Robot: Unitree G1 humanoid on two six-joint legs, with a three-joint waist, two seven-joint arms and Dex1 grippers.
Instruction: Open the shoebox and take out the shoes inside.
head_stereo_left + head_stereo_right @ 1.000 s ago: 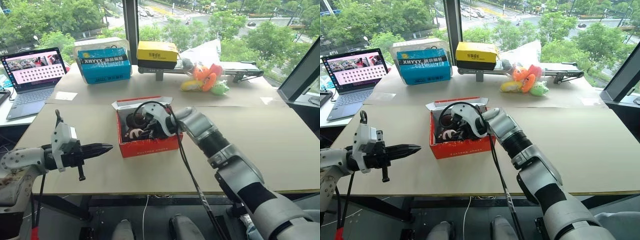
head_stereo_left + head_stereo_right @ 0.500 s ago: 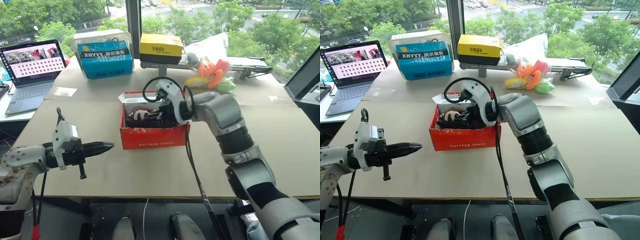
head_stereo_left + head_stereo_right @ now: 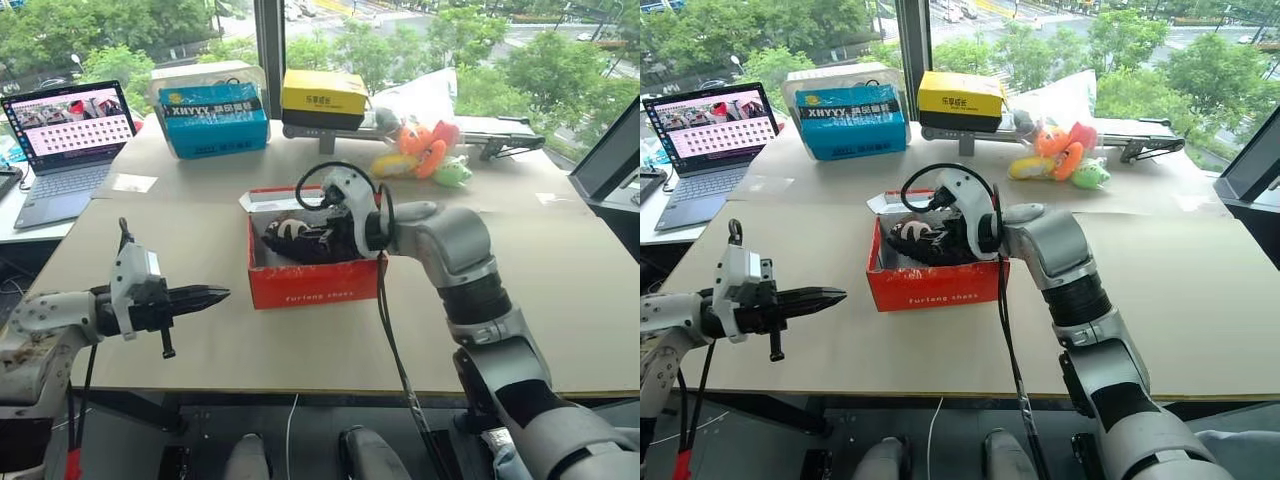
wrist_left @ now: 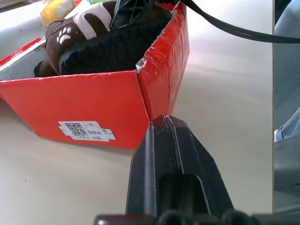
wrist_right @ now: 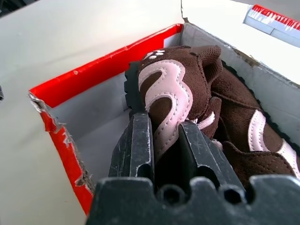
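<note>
Lifting a brown shoe (image 5: 172,101) from the open red shoebox (image 3: 315,281) at frame centre on the bench (image 3: 560,290): right hand (image 5: 165,140) pinches its side; left hand (image 3: 205,297), fingers pressed together and empty, waits at lower left. Next, the shoe should clear the box wall.

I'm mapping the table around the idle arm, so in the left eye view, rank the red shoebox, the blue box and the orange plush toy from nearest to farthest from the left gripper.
From the left gripper:
1. The red shoebox, just to its right on the table's middle.
2. The blue box, at the far edge, left of the yellow box.
3. The orange plush toy, far edge, toward the right.
</note>
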